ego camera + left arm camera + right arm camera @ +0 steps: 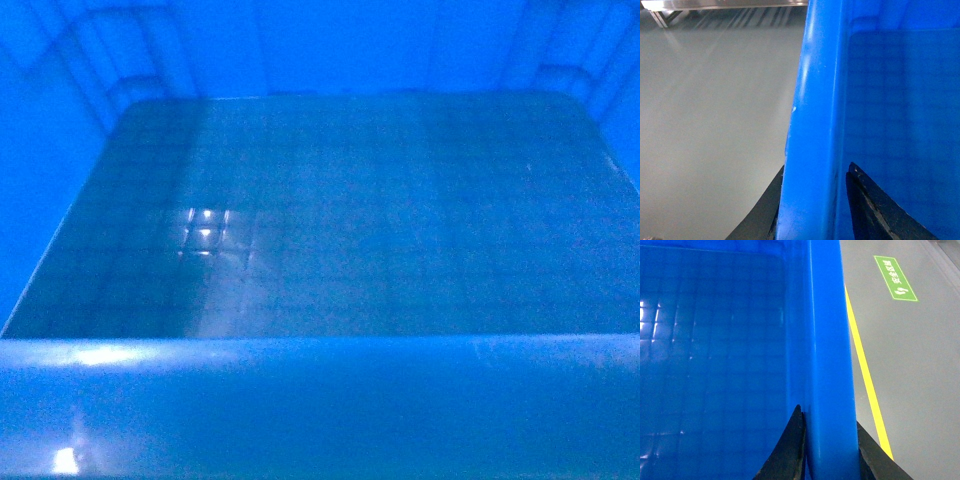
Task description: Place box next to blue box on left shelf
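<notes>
Fills the whole head view: the box (330, 230), bright blue, grid-textured floor with small glints of light left of centre, ribbed far wall and corners above, thick near rim across the bottom edge. Nothing of its surroundings shown there, neither floor nor arms nor shelf.

Held at both side walls, as only the wrist views reveal. Left gripper (815, 210): dark jaws closed on the box's left wall, one finger outside against the rim, the other inside over the grid floor, the blue wall running up between them. Right gripper (830, 455): same hold on the right wall, black jaws pressed to either face of the rim, narrow gap filled by the plastic.

Beyond the left wall, in the left wrist view alone: plain grey floor (710, 110), and at the top edge a strip of bright metal framework (715, 5) with slanted bars beneath, too cropped to identify.

Beyond the right wall, in the right wrist view alone: darker grey floor, a yellow line (865, 370) running roughly along the box's side, and further out a green floor sign (895, 278) bearing white Chinese characters and a small symbol, too small to read with certainty.
</notes>
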